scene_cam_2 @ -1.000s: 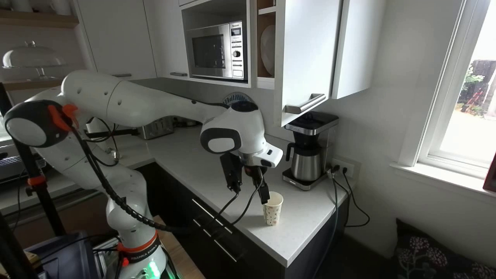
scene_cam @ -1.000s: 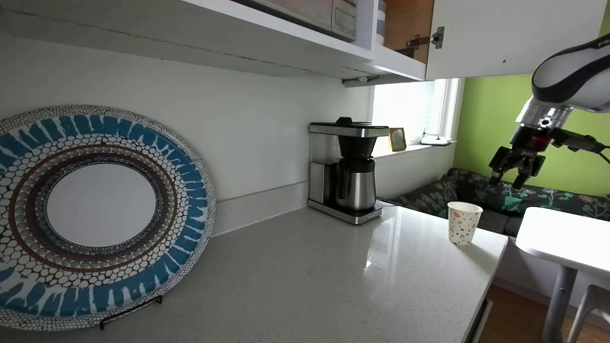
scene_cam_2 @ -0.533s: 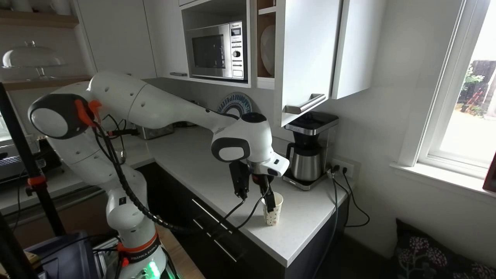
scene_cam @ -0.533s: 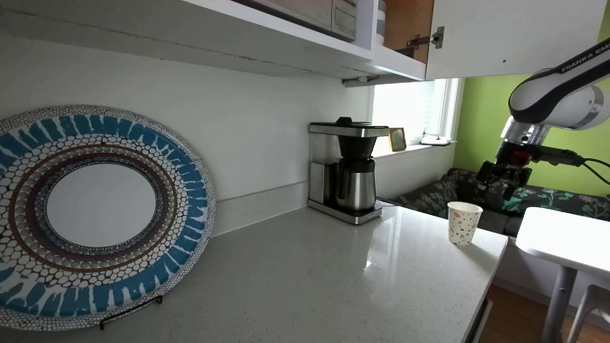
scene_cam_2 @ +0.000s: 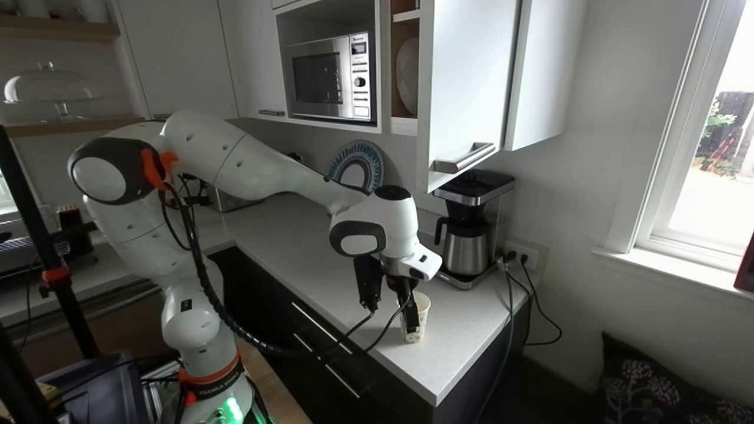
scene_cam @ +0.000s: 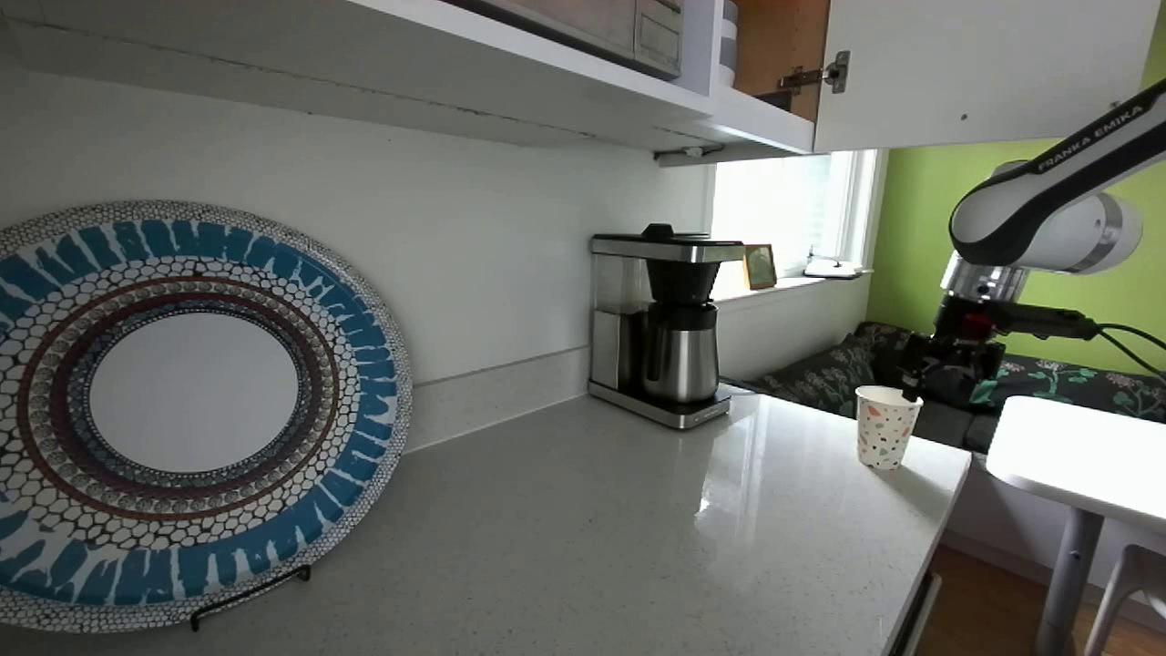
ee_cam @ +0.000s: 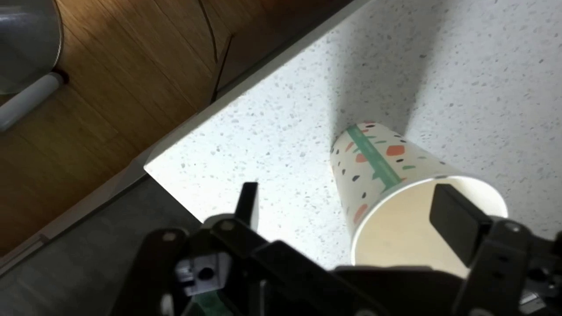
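Okay, jaws spread, nothing pinched. Patterned cup [scene_cam: 884,434] upright on worktop [scene_cam: 583,528], near its corner. Wrist view: one jaw overlaps cup mouth, other stands outside; can't tell if tip's inside. Step looks like pre-grasp alignment. Next move probably calls for lowering with cup wall between jaws, then closing gently.

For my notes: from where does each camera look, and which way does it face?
Wrist view: above the cup, facing down to the counter; end effector shows, fingers apart.
An exterior view: below cabinet level, facing along the counter to the coffee maker; outer arm and end effector show.
An exterior view: before the drawers, facing microwave and coffee maker; arm, base and end effector show.
Both exterior views share cup, plate, coffee maker.
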`<state>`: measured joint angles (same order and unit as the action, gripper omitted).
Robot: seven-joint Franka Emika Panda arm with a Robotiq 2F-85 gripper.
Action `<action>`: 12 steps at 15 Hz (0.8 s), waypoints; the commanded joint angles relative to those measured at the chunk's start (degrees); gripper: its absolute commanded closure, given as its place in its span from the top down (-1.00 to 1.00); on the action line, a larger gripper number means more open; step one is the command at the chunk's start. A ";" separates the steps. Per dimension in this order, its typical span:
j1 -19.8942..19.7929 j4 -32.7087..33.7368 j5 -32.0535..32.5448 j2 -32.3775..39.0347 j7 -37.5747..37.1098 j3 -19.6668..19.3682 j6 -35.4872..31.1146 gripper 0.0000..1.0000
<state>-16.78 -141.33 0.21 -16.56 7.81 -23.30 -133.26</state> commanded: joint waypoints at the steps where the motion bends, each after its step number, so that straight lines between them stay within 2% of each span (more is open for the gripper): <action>1: -1.18 -0.94 -0.74 1.10 -1.75 1.08 -3.51 1.00; 2: -1.23 -0.84 -0.78 1.36 -2.02 1.11 -3.54 0.90; 3: -1.27 -0.85 -0.78 1.51 -2.15 1.15 -3.55 0.48; 5: -1.36 -0.96 -0.64 1.72 -2.20 1.23 -3.81 0.39; 12: -1.64 -0.69 -0.67 2.17 -3.22 1.55 -4.18 -0.70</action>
<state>-17.46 -141.41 0.21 -14.80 5.61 -22.59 -136.05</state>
